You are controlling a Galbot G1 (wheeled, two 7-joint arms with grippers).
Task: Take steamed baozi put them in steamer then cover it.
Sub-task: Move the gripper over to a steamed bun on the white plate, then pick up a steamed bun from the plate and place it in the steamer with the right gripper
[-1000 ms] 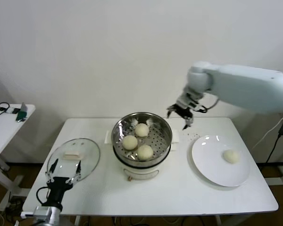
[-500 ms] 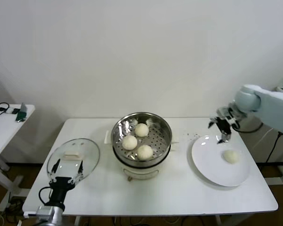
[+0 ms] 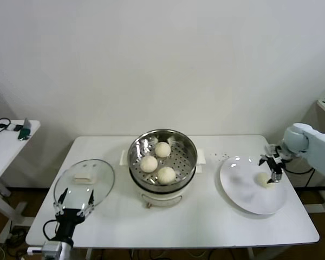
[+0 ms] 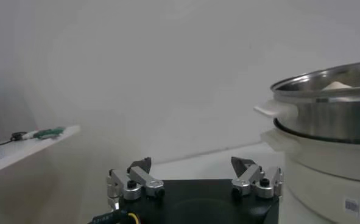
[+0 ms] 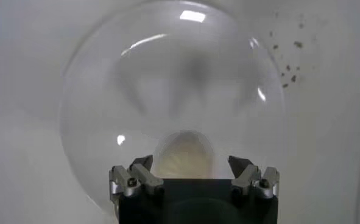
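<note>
right gripper (image 3: 273, 170) is down over the flat white plate (image 3: 238, 189) on the right side of the table, jaws spread wide with nothing between them yet, and the last small round off-white steamed baozi (image 3: 265, 179) sits right under it. in the right wrist view that bun (image 5: 183, 155) lines up between the two fingertips (image 5: 142, 163), so it looks like a grab is about to happen, but no contact that i can see.

progress-wise: three more of those buns (image 3: 149, 163) are already sitting on the perforated tray inside the round shiny steel steamer (image 3: 162, 157) on its cream-white base in the middle of the table. so i'd call it three of four loaded, one left to move, then the covering.

the round clear glass cover (image 3: 84, 182) with its cream-white bar handle lies flat on the table to the left of the pot, not on yet. left gripper (image 3: 76, 201) hangs at the near edge of that lid, also spread wide and empty, parked.

other stuff: a few dark specks (image 3: 221, 156) on the white table (image 3: 206, 222) between pot and plate, and a small white side table (image 3: 5, 143) off to the left with some gear on it. nothing really in the path between plate and pot as far as i can tell.
</note>
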